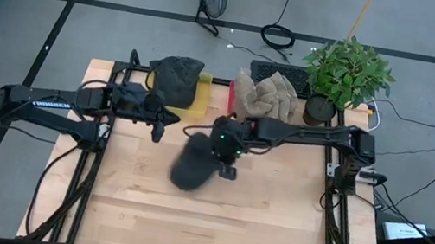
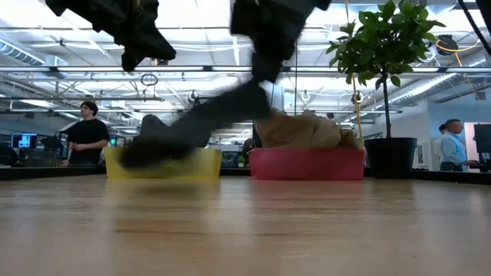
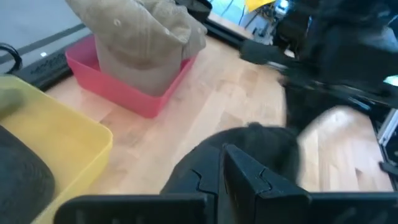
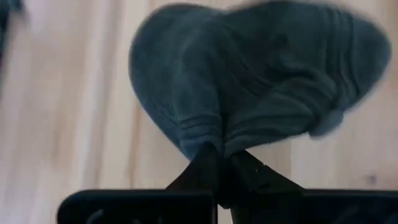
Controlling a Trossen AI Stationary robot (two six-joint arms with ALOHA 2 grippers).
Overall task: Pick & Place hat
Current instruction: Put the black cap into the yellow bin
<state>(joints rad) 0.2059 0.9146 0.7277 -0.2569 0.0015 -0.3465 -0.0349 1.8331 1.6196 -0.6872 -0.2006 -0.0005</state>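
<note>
A dark grey hat hangs over the middle of the table, with my right gripper shut on it. It fills the right wrist view and shows blurred in the low view. My left gripper is shut and empty. It hovers at the far left of the table, near the yellow bin. Another dark hat lies in that bin. Tan hats fill the red bin. My right gripper pinches a bunched fold of the hat's cloth between its two fingertips. The fingers slant down from above, from the table's right side. The hat hangs slack below and beside the fingers, clear of the table.
A potted plant stands at the far right corner. The two bins sit side by side along the far edge. Bare wooden tabletop stretches from the hat to the near edge. People stand in the room beyond the table.
</note>
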